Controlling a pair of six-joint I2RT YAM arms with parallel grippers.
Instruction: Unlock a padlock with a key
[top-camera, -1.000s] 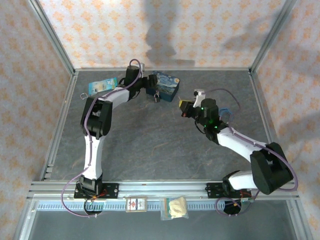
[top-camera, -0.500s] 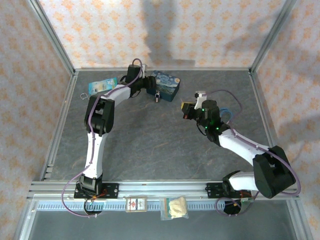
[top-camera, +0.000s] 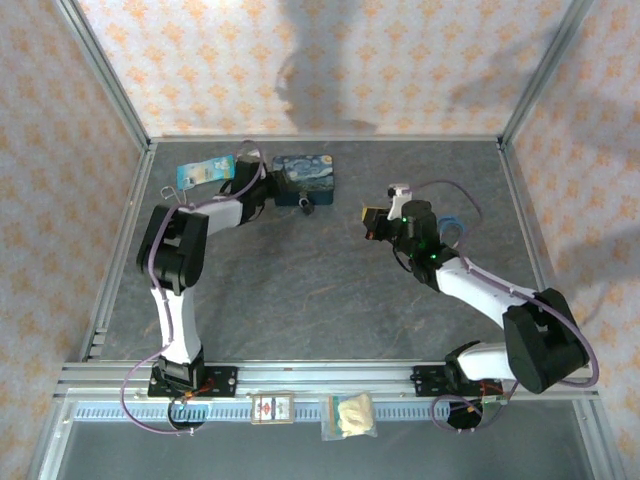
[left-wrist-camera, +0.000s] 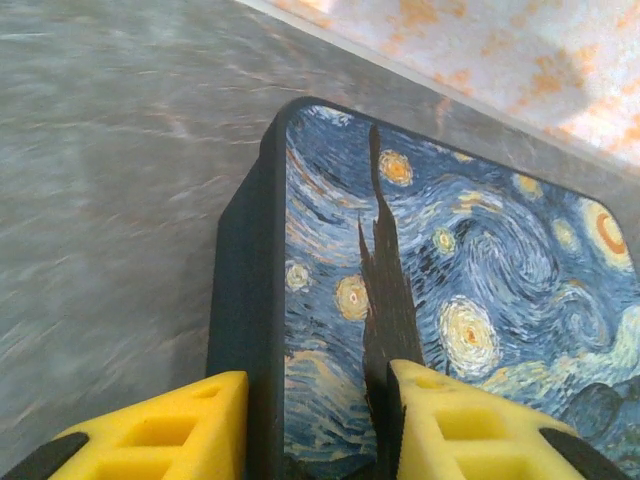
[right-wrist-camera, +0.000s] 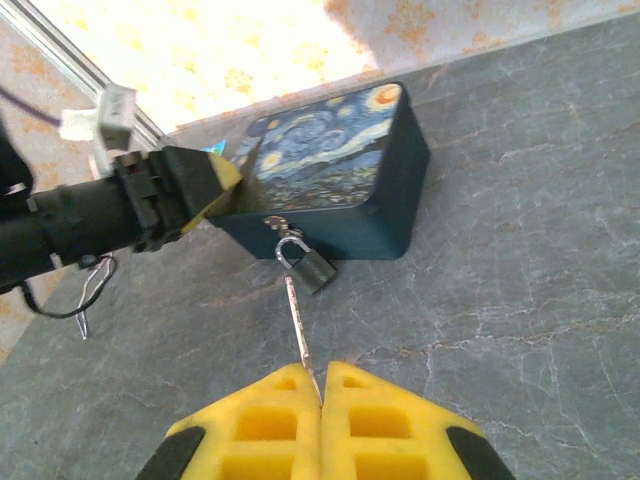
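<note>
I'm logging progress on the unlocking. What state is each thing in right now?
tin: lid down.
padlock: shackle closed, hooked on the tin's hasp.
key: not inserted in the padlock.
right gripper: shut on the key.
left gripper: fingers apart astride the tin's edge; grip unclear.

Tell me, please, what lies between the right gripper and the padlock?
In the right wrist view, the key spans that stretch: clamped in the right gripper, its shaft runs towards the padlock over the grey table.
</note>
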